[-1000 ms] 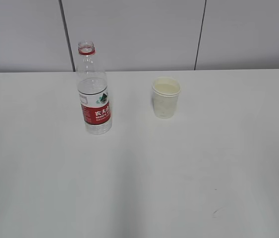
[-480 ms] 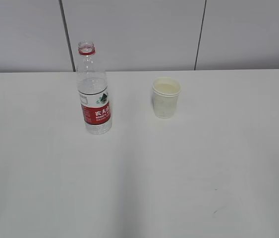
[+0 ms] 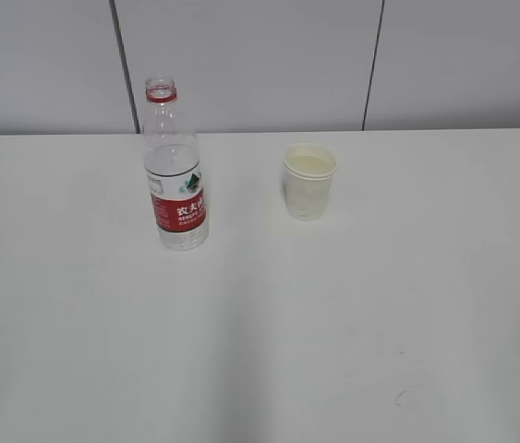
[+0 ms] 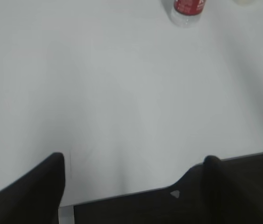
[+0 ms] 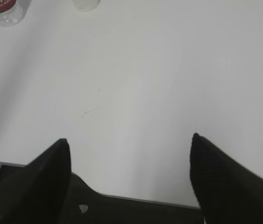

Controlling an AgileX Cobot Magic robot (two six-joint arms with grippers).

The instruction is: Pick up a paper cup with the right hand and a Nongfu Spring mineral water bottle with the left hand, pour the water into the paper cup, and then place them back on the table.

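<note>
Nongfu Spring clear plastic bottle [image 3: 175, 171] stands upright, uncapped, on the white worktop [image 3: 260, 332]; off-white paper cup [image 3: 309, 181] nearby. We see both jaws spread wide, holding nothing, well apart from both.

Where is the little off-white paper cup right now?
The small off-white paper cup stands upright on the white table, right of the tall clear plastic bottle, apart from it.

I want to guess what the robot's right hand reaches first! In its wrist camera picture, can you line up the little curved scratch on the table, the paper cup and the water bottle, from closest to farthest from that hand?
From the right hand:
1. Curved scratch, on the bare table, left of middle.
2. Paper cup, at the top edge.
3. Water bottle, top left corner, farther to the side.
</note>
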